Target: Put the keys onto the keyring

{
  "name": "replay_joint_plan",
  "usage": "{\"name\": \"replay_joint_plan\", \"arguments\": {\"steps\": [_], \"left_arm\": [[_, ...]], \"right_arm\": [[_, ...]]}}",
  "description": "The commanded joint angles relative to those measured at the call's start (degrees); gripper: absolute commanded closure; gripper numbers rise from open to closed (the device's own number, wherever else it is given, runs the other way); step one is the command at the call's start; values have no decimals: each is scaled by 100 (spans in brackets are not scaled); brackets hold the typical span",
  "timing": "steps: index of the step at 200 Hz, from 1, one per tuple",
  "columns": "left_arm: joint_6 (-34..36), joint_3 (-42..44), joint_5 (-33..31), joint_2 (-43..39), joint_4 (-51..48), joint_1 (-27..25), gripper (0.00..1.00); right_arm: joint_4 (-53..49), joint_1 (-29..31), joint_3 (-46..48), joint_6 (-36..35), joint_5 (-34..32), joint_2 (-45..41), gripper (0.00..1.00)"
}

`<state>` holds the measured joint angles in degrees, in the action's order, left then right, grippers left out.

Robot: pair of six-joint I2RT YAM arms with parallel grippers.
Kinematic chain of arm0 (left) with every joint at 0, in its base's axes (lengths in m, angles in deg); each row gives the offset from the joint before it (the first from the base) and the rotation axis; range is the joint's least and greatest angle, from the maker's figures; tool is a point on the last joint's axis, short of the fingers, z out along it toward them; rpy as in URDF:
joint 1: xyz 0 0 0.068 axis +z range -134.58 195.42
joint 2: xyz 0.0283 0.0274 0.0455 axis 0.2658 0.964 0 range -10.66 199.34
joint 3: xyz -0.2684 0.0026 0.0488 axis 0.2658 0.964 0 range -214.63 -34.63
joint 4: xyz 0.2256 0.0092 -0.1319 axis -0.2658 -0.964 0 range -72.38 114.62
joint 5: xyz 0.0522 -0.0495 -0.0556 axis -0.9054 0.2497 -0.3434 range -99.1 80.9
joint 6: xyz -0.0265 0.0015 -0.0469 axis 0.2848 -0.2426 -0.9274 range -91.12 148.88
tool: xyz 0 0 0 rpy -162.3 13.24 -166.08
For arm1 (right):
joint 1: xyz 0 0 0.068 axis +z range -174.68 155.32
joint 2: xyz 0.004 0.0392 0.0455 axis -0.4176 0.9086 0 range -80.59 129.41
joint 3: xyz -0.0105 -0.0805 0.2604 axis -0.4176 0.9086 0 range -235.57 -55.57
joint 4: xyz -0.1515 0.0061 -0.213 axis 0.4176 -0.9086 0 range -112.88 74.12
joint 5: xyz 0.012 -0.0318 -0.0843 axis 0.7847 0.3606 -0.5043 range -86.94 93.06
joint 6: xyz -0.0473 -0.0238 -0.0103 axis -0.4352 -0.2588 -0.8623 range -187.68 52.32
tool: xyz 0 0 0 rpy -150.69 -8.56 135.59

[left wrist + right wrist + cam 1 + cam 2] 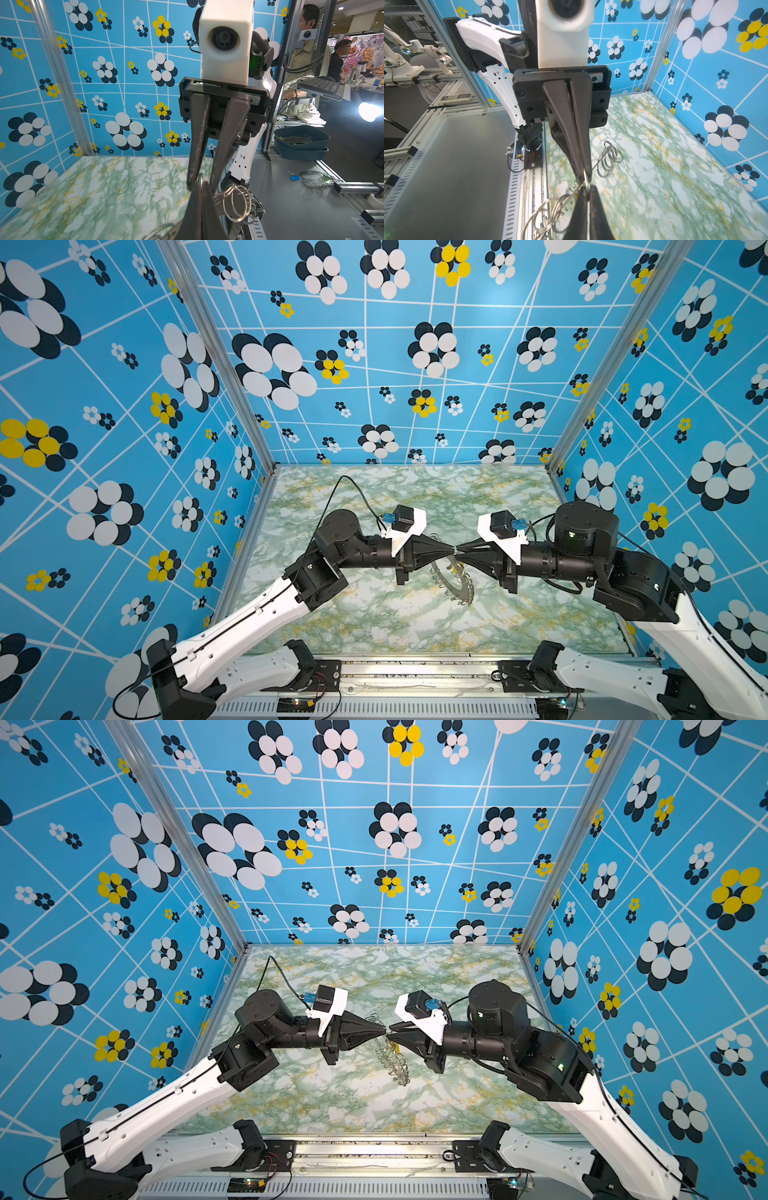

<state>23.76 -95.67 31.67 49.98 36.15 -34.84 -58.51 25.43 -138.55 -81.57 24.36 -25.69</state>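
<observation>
Right now both grippers meet tip-to-tip mid-air over marble table [374, 626]. L gripper [452, 551] clamped tight on keyring [457, 585] rim/loop; keyring hangs edge-on below tips. R gripper [458, 552] nearly closed, pinching wire loop [585, 176]. No legible labels or writing.

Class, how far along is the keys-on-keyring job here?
Done: the keyring is tilted up, pinched by the shut left hand. In hand: the right hand meets it tip to tip at the rim. Left: threading; the keys show only as a green-yellow glimpse, attachment unclear.
</observation>
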Motion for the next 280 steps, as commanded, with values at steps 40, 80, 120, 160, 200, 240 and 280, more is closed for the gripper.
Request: {"name": "replay_joint_plan", "arguments": {"steps": [40, 80, 120, 160, 200, 240, 280], "left_arm": [[-6, -232, 124, -44, 159, 43, 100], [-41, -218, 142, -27, 174, 38, 100], [-31, -216, 105, -39, 62, 34, 100], [-32, -209, 39, -61, 16, 34, 100], [-32, -207, -21, -79, -37, 26, 94], [37, -259, -64, -65, -219, 17, 92], [193, -369, -138, -20, -537, -23, 90]], "right_arm": [[268, -27, 66, 176, 216, 0, 98], [308, -35, 71, 227, 329, 30, 100], [297, -44, 76, 243, 327, 53, 100], [284, -37, 23, 258, 349, 27, 100], [337, -39, -13, 308, 433, 23, 100], [282, -41, -86, 316, 540, 56, 100], [64, -38, -214, 240, 611, 157, 100]]}}
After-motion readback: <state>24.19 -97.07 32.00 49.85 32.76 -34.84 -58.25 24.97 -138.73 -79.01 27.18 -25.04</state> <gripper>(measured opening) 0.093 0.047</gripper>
